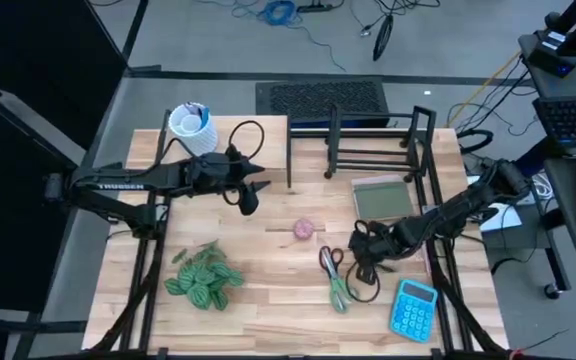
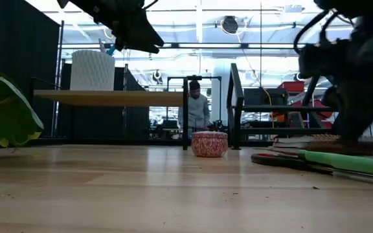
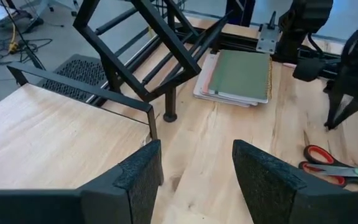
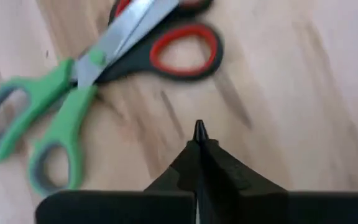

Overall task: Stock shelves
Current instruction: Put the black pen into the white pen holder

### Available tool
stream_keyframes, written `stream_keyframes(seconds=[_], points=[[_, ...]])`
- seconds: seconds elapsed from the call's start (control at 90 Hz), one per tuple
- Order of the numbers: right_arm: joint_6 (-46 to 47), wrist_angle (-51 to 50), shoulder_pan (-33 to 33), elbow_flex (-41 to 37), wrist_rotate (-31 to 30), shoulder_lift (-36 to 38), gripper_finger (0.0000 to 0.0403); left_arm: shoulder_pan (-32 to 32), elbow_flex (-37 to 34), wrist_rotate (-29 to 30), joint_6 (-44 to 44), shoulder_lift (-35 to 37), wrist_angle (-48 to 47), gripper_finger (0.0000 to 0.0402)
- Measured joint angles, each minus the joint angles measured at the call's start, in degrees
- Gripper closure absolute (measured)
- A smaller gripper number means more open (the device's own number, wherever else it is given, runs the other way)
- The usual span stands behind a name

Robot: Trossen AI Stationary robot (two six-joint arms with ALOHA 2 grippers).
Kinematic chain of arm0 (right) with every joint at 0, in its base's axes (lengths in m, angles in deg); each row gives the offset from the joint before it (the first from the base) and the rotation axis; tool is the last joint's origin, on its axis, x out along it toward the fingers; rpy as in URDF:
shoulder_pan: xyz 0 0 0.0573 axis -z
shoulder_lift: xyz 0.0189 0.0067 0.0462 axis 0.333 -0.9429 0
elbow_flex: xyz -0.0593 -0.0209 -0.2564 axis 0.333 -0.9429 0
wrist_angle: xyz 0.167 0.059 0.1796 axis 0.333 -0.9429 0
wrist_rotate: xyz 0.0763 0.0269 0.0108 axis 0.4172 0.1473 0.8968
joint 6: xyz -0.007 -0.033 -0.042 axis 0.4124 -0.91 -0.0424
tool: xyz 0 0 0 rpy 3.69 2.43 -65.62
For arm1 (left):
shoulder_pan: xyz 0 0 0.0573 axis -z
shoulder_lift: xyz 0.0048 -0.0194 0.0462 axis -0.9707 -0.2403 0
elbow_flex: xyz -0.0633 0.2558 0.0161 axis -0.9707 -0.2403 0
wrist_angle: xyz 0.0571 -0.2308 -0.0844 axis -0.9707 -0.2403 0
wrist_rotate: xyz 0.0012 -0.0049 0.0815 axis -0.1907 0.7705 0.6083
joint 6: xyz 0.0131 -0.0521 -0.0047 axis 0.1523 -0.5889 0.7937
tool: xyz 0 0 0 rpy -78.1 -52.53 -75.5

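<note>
Plant (image 1: 204, 279) is seen near-left on the counter (image 1: 268, 300). White cup (image 1: 191, 127) sits on the far-left end of the wood shelf (image 1: 218, 140); in the low view the cup (image 2: 93, 70) stands upright on the shelf top (image 2: 109, 97).

Left hand (image 1: 251, 190) is held above the counter just off the shelf's near right corner, fingers (image 3: 135, 180) spread apart with nothing between them.

Small pink tin (image 1: 304, 229) is placed mid-counter, apart from everything else; lid is on (image 2: 209, 144).

Black wire rack (image 1: 373, 140) is located far, right of the wood shelf, uprights visible. Green notebook stack (image 1: 380, 197) lies flat just on the near side of the rack.

Two pairs of scissors are laid near-right: red-handled (image 1: 330, 260) and green-handled (image 1: 340, 295), overlapping in the right wrist view (image 4: 179, 43) (image 4: 48, 118).

Right hand (image 1: 365, 262) is positioned low, just right of the scissors, fingers (image 4: 199, 155) pressed together, nothing gripped; contact with the counter cannot be told.

Blue calculator (image 1: 413, 309) lies at the near-right corner. A person (image 2: 195, 107) is seen in the room behind.
</note>
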Motion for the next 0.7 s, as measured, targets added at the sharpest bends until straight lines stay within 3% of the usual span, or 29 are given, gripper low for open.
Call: stream_keyframes(seconds=[0.211,0.333,0.544,0.611,0.7], points=[[-6.25,0.55,3.23,1.83,0.25,3.84,0.0399,0.00,0.00,0.00,-0.05,0.00,-0.02,0.0217],[-5.33,-0.57,4.03,2.03,1.47,5.70,0.0401,0.00,0.00,0.00,-0.09,0.00,-0.01,0.0217],[-0.12,-0.70,-1.96,2.05,8.46,5.34,0.0386,0.00,0.00,0.00,-0.09,0.00,-0.05,0.0217],[1.90,-0.71,-5.28,2.05,6.69,4.71,0.0364,0.00,0.00,0.00,-0.08,0.00,-0.04,0.0217],[5.14,-0.28,-10.35,1.92,-1.58,3.82,0.0328,0.00,0.00,0.00,-0.07,0.00,-0.03,0.0217]])
